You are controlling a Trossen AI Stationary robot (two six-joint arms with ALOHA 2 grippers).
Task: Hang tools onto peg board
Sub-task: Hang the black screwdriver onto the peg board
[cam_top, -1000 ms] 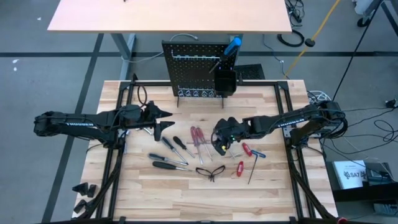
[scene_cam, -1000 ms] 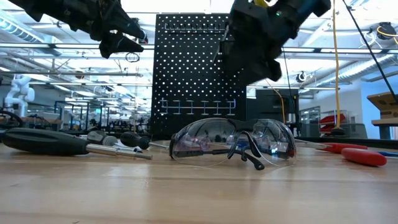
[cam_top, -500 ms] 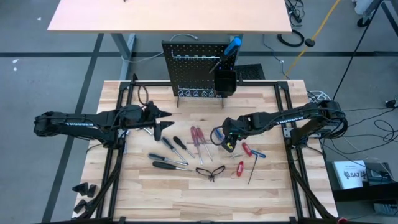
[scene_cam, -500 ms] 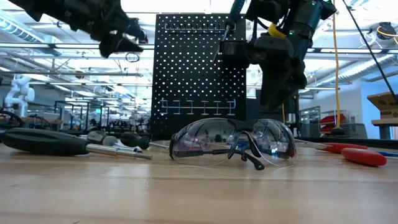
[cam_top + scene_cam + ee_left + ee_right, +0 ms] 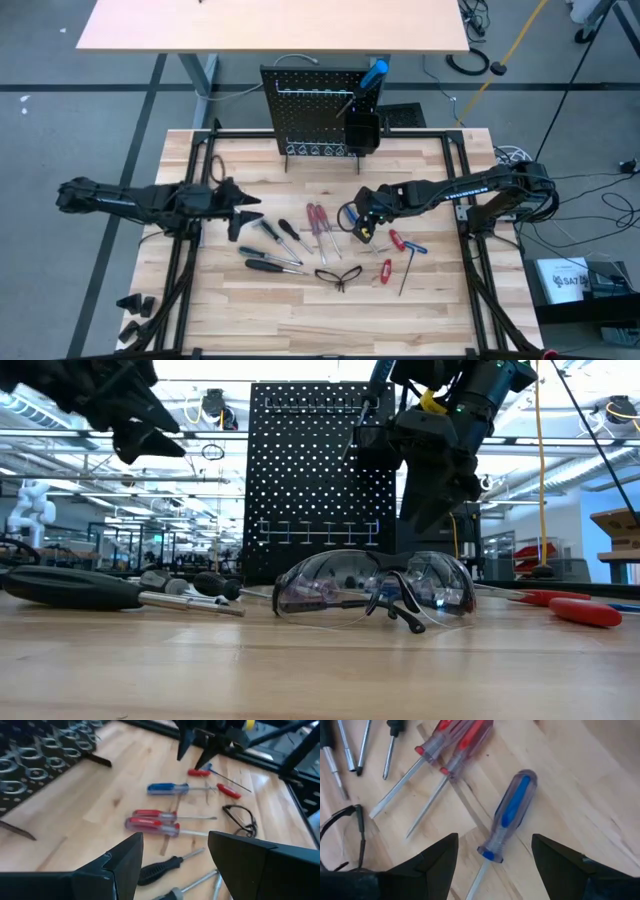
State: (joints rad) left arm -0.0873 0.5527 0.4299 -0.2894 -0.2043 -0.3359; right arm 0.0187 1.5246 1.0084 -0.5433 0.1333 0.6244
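Only right wrist view shows the blue-handled screwdriver (image 5: 511, 815) between open fingers (image 5: 437, 862)

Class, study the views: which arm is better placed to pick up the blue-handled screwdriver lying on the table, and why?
The right. Its tool hangs open directly over the blue-handled screwdriver, fingers either side. The left tool is open too, but sits off by the black-handled screwdrivers.

light: bright, even, overhead | shadows: faint | glare: ceiling lights, low view | blur: left wrist view
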